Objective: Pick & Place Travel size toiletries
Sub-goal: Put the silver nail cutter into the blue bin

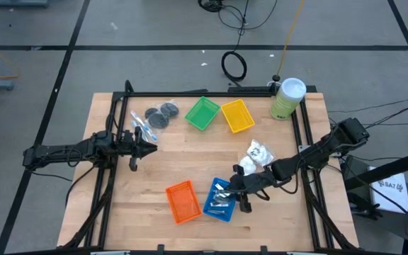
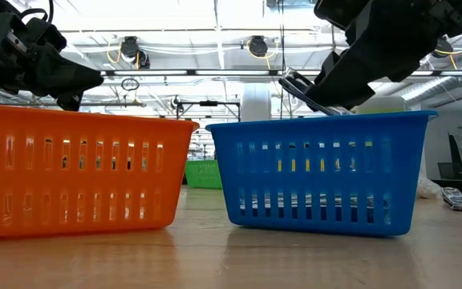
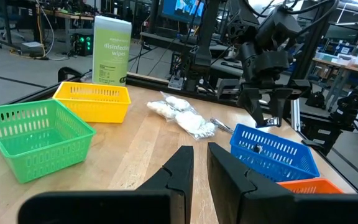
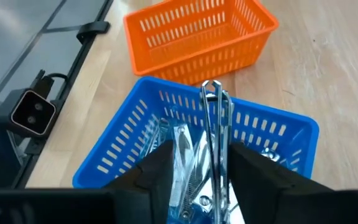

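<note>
My right gripper (image 4: pixel 201 149) hangs over the blue tray (image 1: pixel 212 206), opening around a silver nail clipper (image 4: pixel 215 118). The clipper's free end also pokes out above the tray's rim in the low view (image 2: pixel 299 87). More silver nail clippers lie inside the blue tray. White packets (image 1: pixel 257 154) rest on the table beyond it. Dark grey discs (image 1: pixel 161 113) and slim clear sticks (image 1: pixel 142 129) lie near the far left. My left gripper (image 3: pixel 201 163) is empty and open by a narrow gap. It hovers beside the sticks (image 1: pixel 147 146). My right gripper is letting go of the silver nail clipper between its two fingers, at the clipper's rear part (image 4: pixel 215 165). The fingers lie along the clipper and slant downward toward the tray. The clipper is lifted clear, and its front end (image 4: pixel 211 87) sticks out past the fingertips over the blue tray.
An orange tray (image 1: pixel 183 202) stands right beside the blue one. A green tray (image 1: pixel 202 113) and a yellow tray (image 1: pixel 237 115) sit at the far side. The pale green canister (image 1: pixel 287 98) stands in the far right corner. Bare wood lies at the table's middle (image 1: pixel 190 156).
</note>
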